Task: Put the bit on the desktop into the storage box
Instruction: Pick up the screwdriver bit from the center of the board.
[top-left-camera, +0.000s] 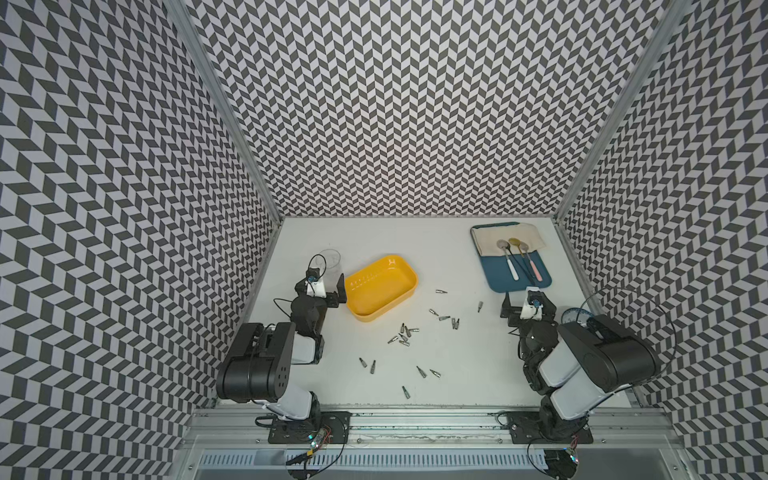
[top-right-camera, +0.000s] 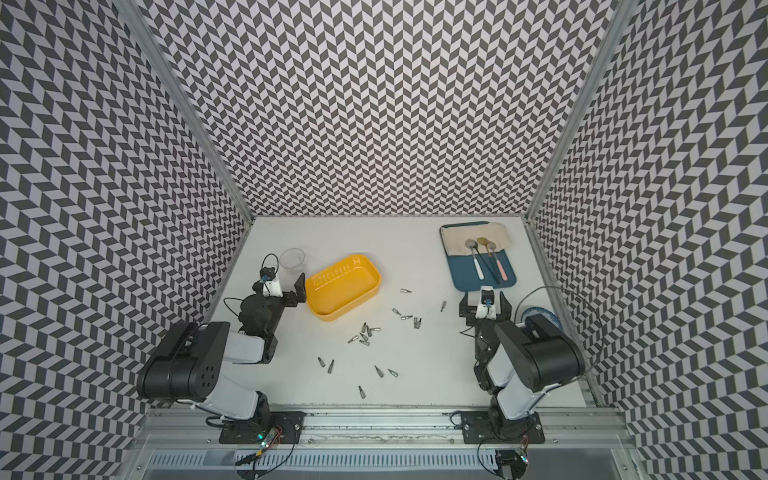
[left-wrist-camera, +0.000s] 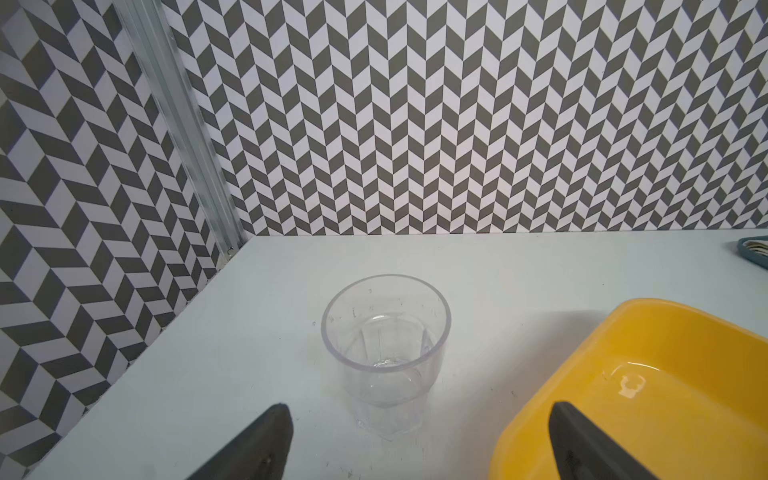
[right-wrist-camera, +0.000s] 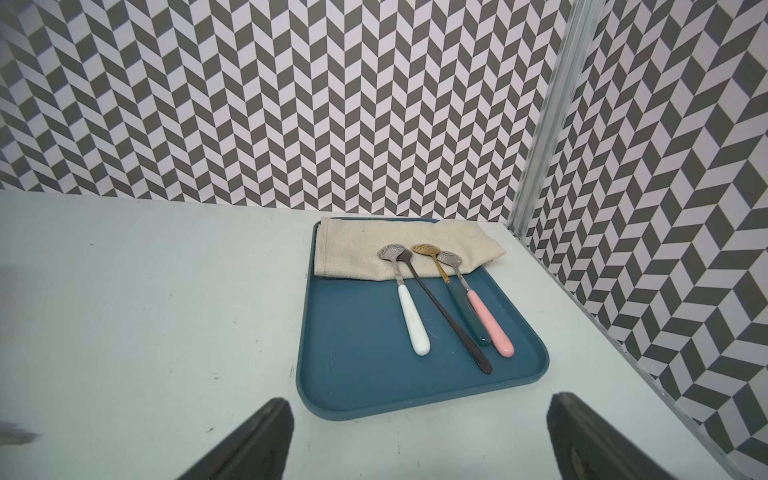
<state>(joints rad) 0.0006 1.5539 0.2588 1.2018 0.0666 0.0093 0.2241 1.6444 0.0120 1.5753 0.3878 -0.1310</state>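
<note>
Yellow storage box (top-left-camera: 380, 291), bits (top-left-camera: 404, 334) beside it (left claw (left-wrist-camera: 420, 409), right claw (right-wrist-camera: 419, 401) agape, empty)

White desktop (top-left-camera: 457, 257) bears storage box (top-left-camera: 386, 309), bits (top-left-camera: 403, 336), cup (top-left-camera: 330, 266), blue tray (top-left-camera: 519, 284).

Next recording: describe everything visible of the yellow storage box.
The storage box is a shallow rounded-rectangle tub of glossy yellow plastic, with a small white logo on its far end wall and a row of white marks along one long wall. It is empty and sits flat, skewed, on the white desktop, between the clear cup and the scattered bits, touching neither.
</note>
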